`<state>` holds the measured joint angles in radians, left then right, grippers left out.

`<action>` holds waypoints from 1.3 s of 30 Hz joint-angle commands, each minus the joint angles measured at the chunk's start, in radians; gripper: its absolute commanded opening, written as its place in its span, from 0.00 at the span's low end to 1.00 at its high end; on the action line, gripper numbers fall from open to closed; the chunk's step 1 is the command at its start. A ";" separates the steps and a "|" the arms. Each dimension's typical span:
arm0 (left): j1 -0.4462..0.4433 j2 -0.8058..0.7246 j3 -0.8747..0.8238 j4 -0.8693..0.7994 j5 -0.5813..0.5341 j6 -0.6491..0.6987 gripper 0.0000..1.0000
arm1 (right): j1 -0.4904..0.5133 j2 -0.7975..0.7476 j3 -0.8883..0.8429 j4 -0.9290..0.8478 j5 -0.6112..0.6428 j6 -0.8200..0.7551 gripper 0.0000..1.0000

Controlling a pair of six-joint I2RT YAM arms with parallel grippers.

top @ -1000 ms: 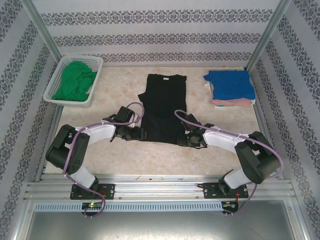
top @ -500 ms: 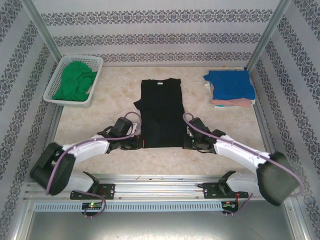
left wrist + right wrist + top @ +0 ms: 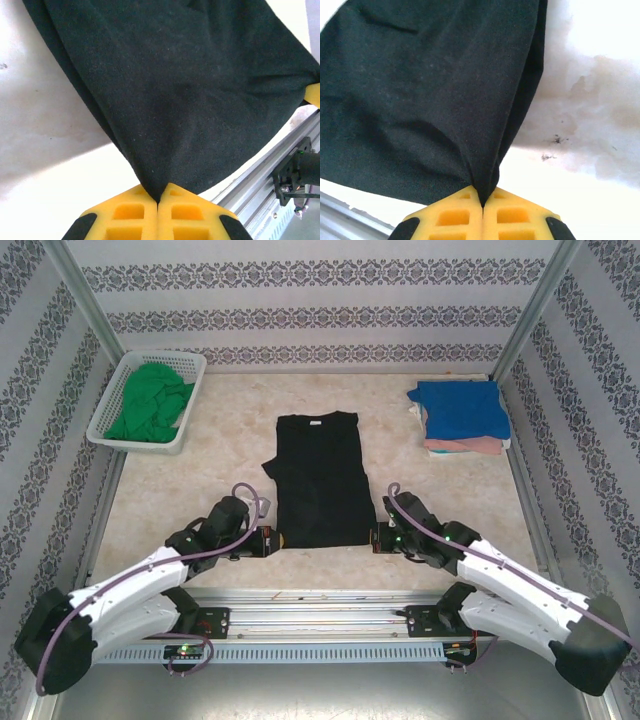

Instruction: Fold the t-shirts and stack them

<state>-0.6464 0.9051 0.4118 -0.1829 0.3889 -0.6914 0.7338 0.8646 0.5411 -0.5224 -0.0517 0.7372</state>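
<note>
A black t-shirt (image 3: 318,475) lies lengthwise in the middle of a pale marbled bench (image 3: 200,500), collar toward the far wall and hem lifted toward the arms. The left pincer (image 3: 158,196) is clenched on the hem's left corner, and the right pincer (image 3: 483,201) is clenched on the hem's right corner. In each wrist view the yellow pads meet with a pinch of dark cloth drawn up between them. Gripping both near corners at once seems meant to hold the hem taut and square, so the cloth lies smooth for a fold (the shirt's slim outline suggests its sides are already turned in, though that is a judgement). The likely next step is to carry the hem up and over toward the collar. At the far right, well apart, a blue t-shirt (image 3: 460,405) sits folded on top of a pink t-shirt (image 3: 465,447), the stack this one probably joins. At the far left a green t-shirt (image 3: 150,400) lies crumpled in a white basket (image 3: 108,428), not yet folded.
</note>
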 commanded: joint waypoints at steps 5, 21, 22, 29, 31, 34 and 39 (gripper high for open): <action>-0.046 -0.189 0.102 -0.233 -0.137 0.002 0.00 | 0.067 -0.091 0.129 -0.156 0.110 0.015 0.00; 0.020 0.076 0.483 -0.134 -0.348 0.152 0.02 | -0.137 0.284 0.556 -0.058 -0.019 -0.183 0.00; 0.039 0.102 0.508 -0.142 -0.349 0.160 0.01 | -0.154 0.309 0.573 -0.045 -0.037 -0.186 0.00; 0.226 0.276 0.571 -0.055 -0.226 0.162 0.00 | -0.278 0.486 0.663 -0.002 -0.168 -0.217 0.00; 0.260 0.349 0.607 -0.043 -0.182 0.168 0.00 | -0.311 0.534 0.688 0.019 -0.202 -0.221 0.00; 0.304 0.461 0.671 -0.031 -0.124 0.176 0.00 | -0.341 0.629 0.753 0.024 -0.241 -0.237 0.00; 0.396 0.636 0.768 0.017 0.003 0.154 0.00 | -0.386 0.802 0.882 0.011 -0.307 -0.257 0.00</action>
<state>-0.2966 1.4895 1.1275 -0.2443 0.2844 -0.5430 0.3672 1.6073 1.3540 -0.5251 -0.2897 0.5137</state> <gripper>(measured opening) 0.047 0.064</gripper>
